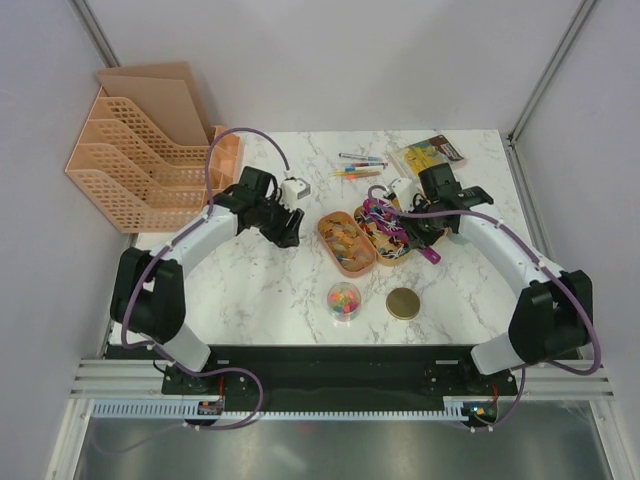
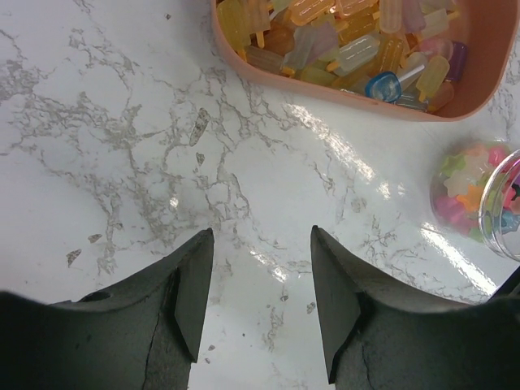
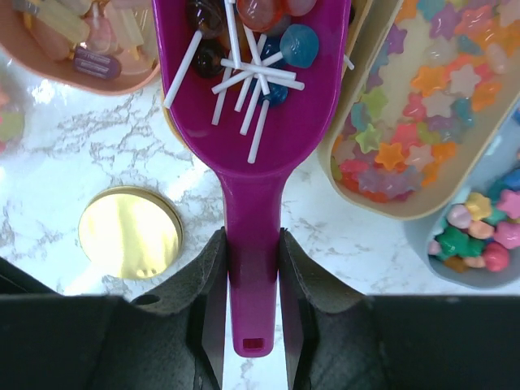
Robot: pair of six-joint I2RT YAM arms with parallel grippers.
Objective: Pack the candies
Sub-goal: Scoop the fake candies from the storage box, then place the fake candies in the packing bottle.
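magenta plastic scoop (image 3: 258, 154) sits lower centre of the right wrist view, its handle clamped in the right jaws, which are closed narrow on it. the bowl is loaded with round lollipops (image 3: 268, 49), dark, red and blue heads on white sticks. it hangs beside a tan tray (image 3: 390, 207) of pastel star candies (image 3: 422, 106) at the right of the frame.

the left jaws stand roughly half open with nothing between them, over bare white marble desk (image 2: 122, 122). upper right of that view is a peach oval tray (image 2: 325, 88) full of yellow-orange popsicle gummies (image 2: 357, 41). at the right edge is a clear round jar (image 2: 487, 203), part filled with star sweets.

in the top view a flat gold lid (image 1: 404, 302) lies lower centre, near the jar but apart from it.

step in hand, my read: taking a scoopful from the trays to the jar. the next move calls for bringing the scoop level over the jar mouth, then tipping. the sticks could snag the rim, so the left jaws may need to steady the jar.
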